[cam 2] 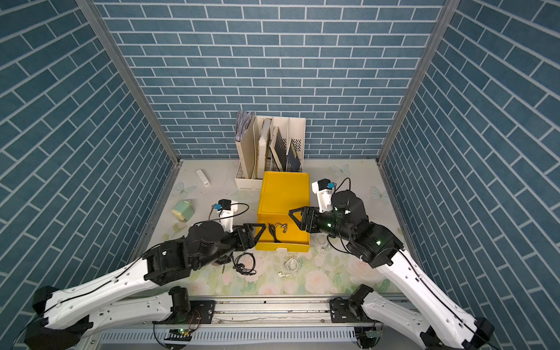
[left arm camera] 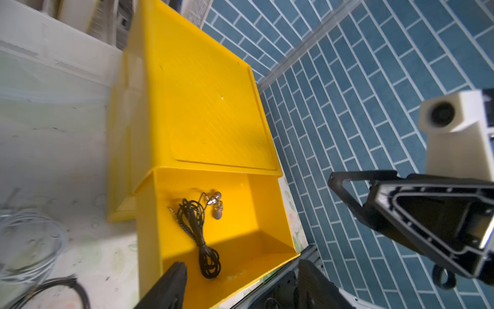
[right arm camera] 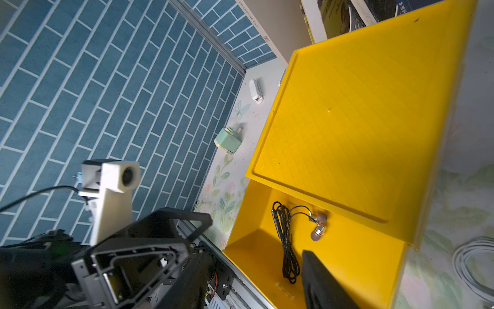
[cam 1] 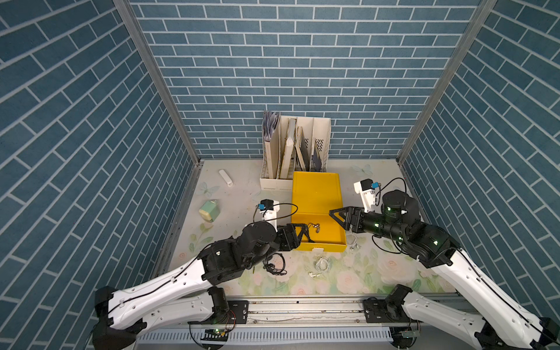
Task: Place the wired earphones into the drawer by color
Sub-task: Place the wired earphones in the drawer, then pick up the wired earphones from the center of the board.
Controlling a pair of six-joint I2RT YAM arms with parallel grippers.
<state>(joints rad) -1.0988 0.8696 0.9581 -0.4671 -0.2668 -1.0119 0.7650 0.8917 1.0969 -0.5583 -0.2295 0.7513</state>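
Done: black earphone set [left arm camera: 203, 232] lay in the drawer [cam 1: 321, 246] | Pending: black coil [cam 1: 274, 266], white coils [cam 1: 322, 263] waited on the table [cam 1: 236, 194] | left claw [left arm camera: 242, 267] gaped empty; right claw [cam 1: 332, 214] part open, empty

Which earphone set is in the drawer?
The black-cabled, silver-budded set lies inside the yellow drawer; the other black coil and white coils lie on the table.

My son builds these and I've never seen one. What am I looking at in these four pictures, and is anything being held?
Two robot arms with pincer grippers work at a table. Two pictures look down from overhead; two come from cameras on the arms' wrists. The left gripper hangs open above a yellow drawer, where black earphones lie loose. Nothing shows in the right gripper. On the table lie another black pair, three white pairs and a file rack.
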